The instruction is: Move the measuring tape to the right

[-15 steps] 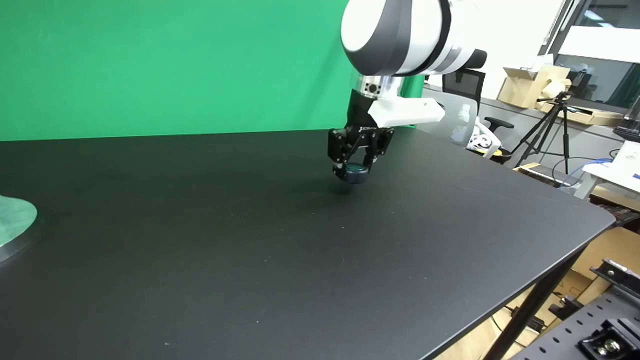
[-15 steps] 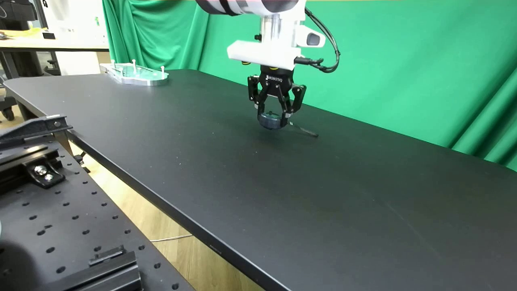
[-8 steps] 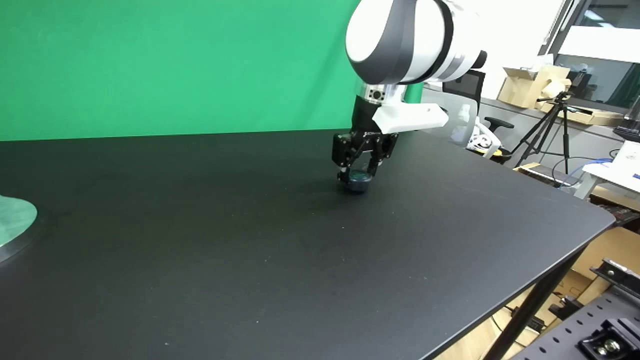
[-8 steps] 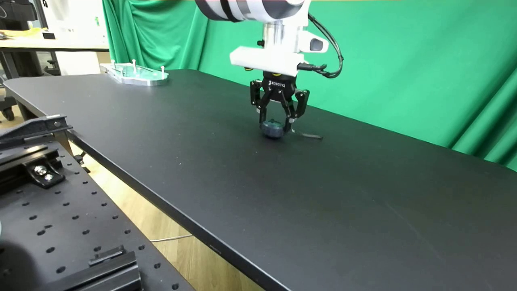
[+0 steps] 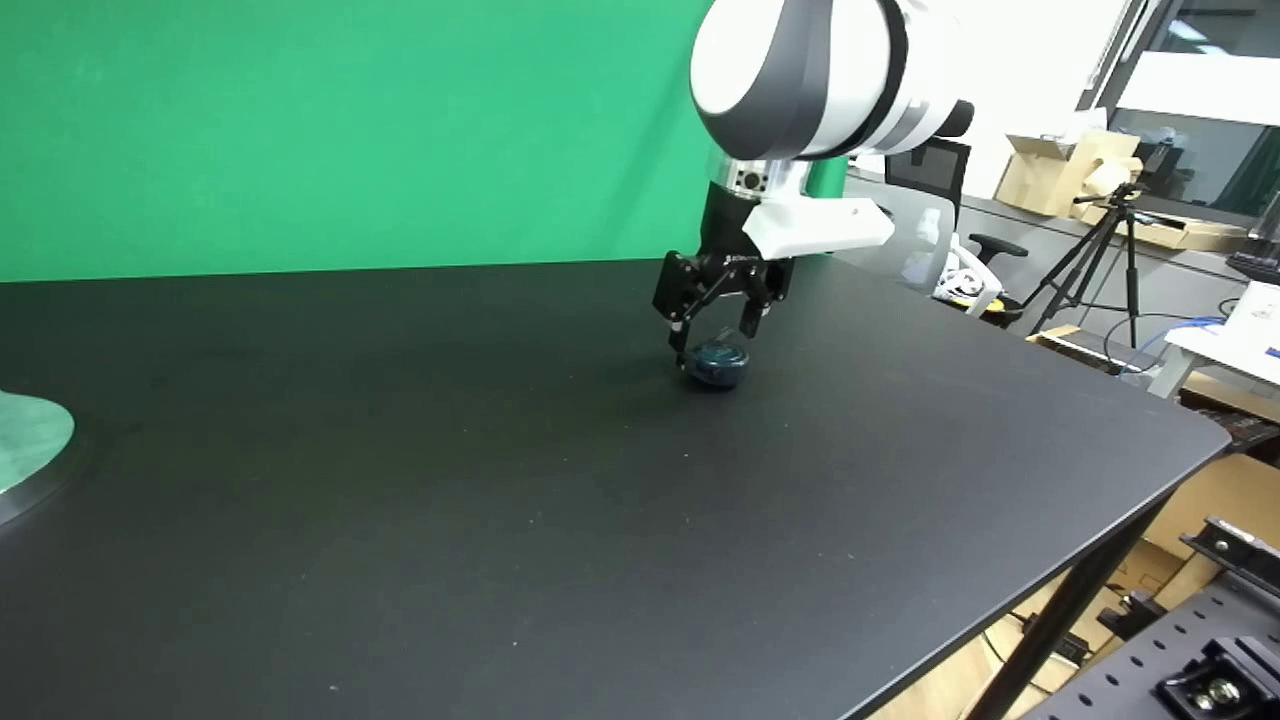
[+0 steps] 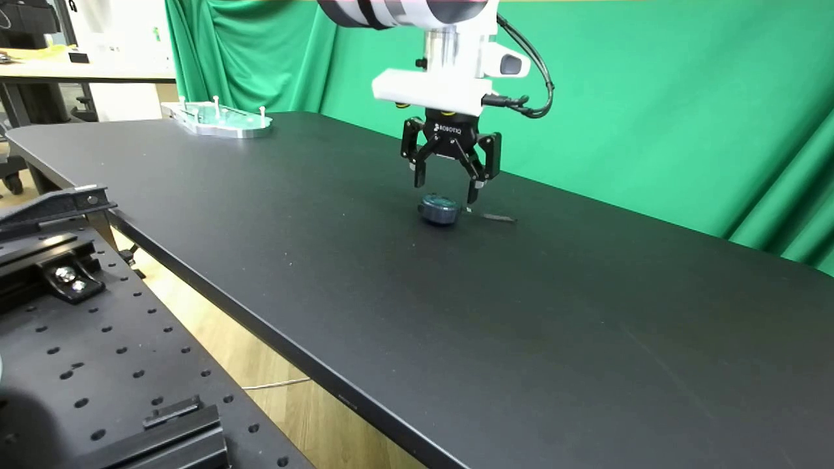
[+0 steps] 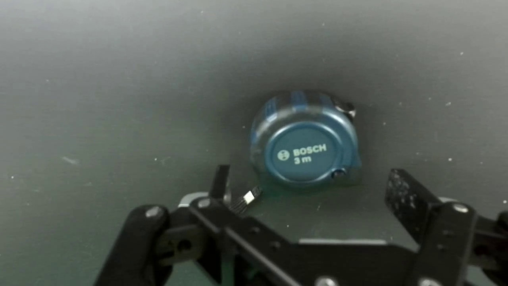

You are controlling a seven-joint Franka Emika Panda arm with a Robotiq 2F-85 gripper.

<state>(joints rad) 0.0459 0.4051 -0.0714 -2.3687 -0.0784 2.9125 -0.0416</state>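
The measuring tape (image 7: 305,147) is a round dark blue-teal case marked BOSCH 3 m, lying flat on the black table with its printed face up. In both exterior views it rests under the gripper: tape (image 5: 718,365), tape (image 6: 440,211). A thin dark strap (image 6: 498,217) trails from it, and part of this strap (image 7: 248,197) passes beside a finger in the wrist view. My gripper (image 6: 446,193) hangs just above the tape, its fingers spread wider than the case. Seen from the wrist, the gripper (image 7: 310,170) has a gap on both sides of the tape.
A pale green disc (image 5: 30,435) on a dark base stands at the table's edge in an exterior view. A clear tray with upright pegs (image 6: 221,124) sits at the far corner. A perforated metal plate (image 6: 78,365) adjoins the table, and a green curtain (image 6: 651,117) hangs behind.
The tape has come down from just above the table onto it. My gripper's fingers have spread and let go of it, and the gripper has risen slightly.
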